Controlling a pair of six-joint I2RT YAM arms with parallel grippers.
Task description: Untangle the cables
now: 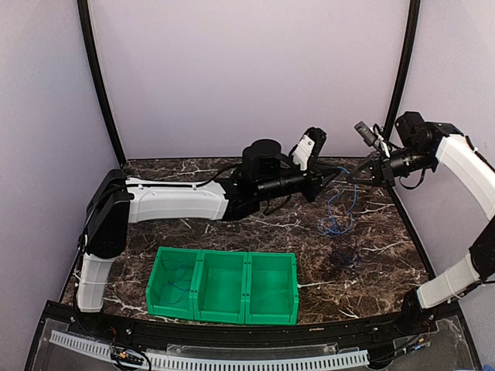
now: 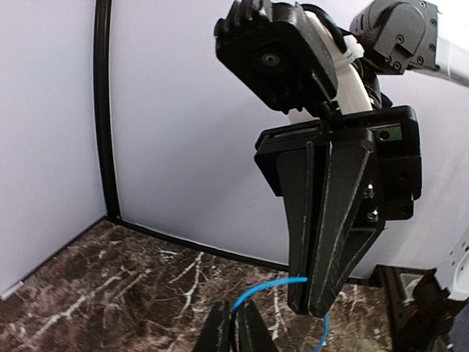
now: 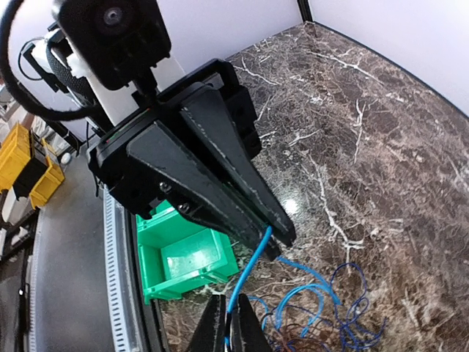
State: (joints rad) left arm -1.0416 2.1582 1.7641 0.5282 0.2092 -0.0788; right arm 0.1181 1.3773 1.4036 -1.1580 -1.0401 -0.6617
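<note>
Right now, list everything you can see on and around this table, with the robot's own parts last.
blue cable: one, bright blue, gripped by both end effectors above the table, the rest trailing down to a loose heap on the right side.
dark cables: count unclear, black or dark, tangled at the blue heap.
green bins: three, green, side by side near the arm bases; faint dark lines in the left one, too small to identify.
table: one, dark marble with white veins.
left arm: one, white and black, reaching across from the left.
right arm: one, white and black, on the right.
left end effector: one, black, shut on the blue cable.
right end effector: one, black, shut on the blue cable.
</note>
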